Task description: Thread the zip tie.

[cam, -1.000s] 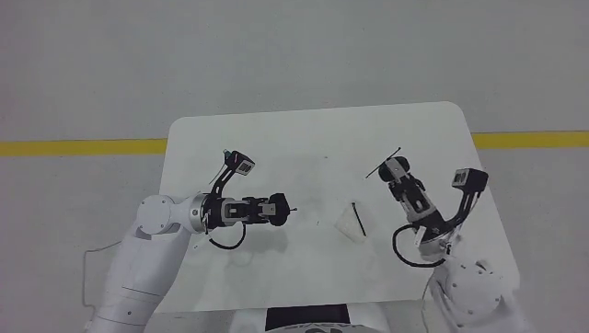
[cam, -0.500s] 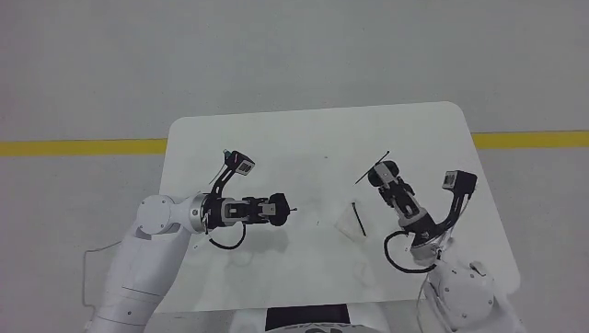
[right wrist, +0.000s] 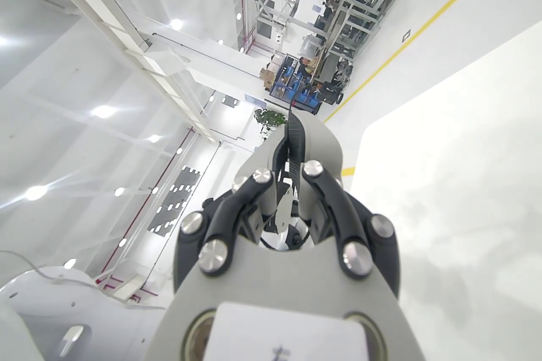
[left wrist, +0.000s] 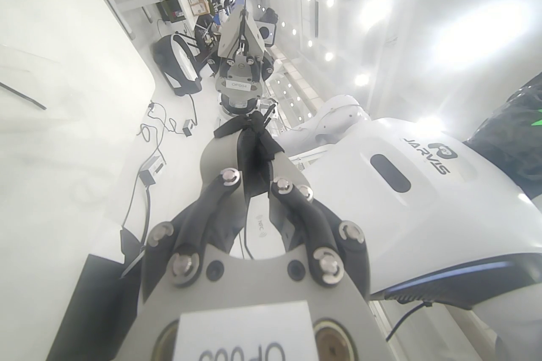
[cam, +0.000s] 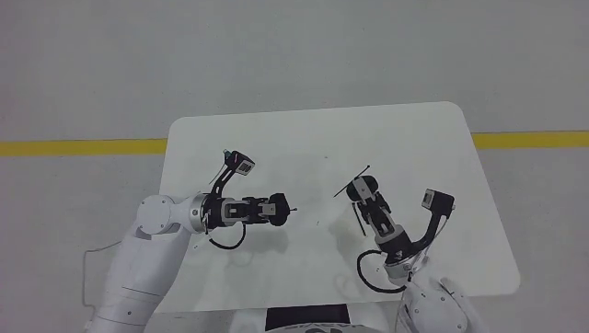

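Grips a thin black zip tie [cam: 342, 189] in the right gripper [cam: 358, 184], just right of the top view's centre. Keeps fingers [right wrist: 315, 144] pressed together on the strap, both ends sticking out on a slant. Pinches a short black piece [left wrist: 253, 155] in the left gripper [cam: 281, 211], left of centre, clamped closed likewise, tip pointing toward the right gripper. Has a second zip tie [left wrist: 21, 95] lying flat on the white table [cam: 276, 140], just below the right gripper.
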You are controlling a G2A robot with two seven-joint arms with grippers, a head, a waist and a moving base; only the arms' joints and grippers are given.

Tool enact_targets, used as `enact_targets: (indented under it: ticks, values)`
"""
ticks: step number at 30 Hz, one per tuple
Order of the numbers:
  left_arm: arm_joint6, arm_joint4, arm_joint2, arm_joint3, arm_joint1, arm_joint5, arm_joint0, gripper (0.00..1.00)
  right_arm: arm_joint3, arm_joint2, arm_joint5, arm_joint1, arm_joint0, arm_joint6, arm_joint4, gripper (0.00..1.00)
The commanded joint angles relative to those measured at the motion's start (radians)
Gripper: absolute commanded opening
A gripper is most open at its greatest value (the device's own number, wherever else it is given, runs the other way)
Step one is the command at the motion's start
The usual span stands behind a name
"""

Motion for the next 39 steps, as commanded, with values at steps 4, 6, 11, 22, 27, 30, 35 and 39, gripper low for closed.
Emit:
enact_targets:
  ticks: [4, 6, 11, 22, 27, 30, 35, 39]
  values:
    - [0.0, 0.0, 0.0, 0.0, 0.0, 0.0, 0.0, 0.0, 0.0, 0.0, 0.0, 0.0, 0.0, 0.0, 0.0, 0.0]
    - [0.045, 0.046, 0.018, 0.008, 0.001, 0.008, 0.002, 0.0, 0.0, 0.0, 0.0, 0.0, 0.0, 0.0, 0.0, 0.0]
    - [0.135, 0.096, 0.076, 0.058, -0.004, 0.0, -0.009, 0.0, 0.0, 0.0, 0.0, 0.0, 0.0, 0.0, 0.0, 0.0]
    - [0.214, 0.125, 0.172, 0.101, -0.035, 0.0, -0.083, 0.0, 0.0, 0.0, 0.0, 0.0, 0.0, 0.0, 0.0, 0.0]
    - [0.209, 0.144, 0.176, 0.101, -0.045, 0.0, -0.105, 0.0, 0.0, 0.0, 0.0, 0.0, 0.0, 0.0, 0.0, 0.0]
    - [0.209, 0.144, 0.176, 0.101, -0.045, 0.0, -0.105, 0.0, 0.0, 0.0, 0.0, 0.0, 0.0, 0.0, 0.0, 0.0]
    - [0.209, 0.144, 0.176, 0.101, -0.045, 0.0, -0.105, 0.0, 0.0, 0.0, 0.0, 0.0, 0.0, 0.0, 0.0, 0.0]
    - [0.209, 0.144, 0.176, 0.101, -0.045, 0.0, -0.105, 0.0, 0.0, 0.0, 0.0, 0.0, 0.0, 0.0, 0.0, 0.0]
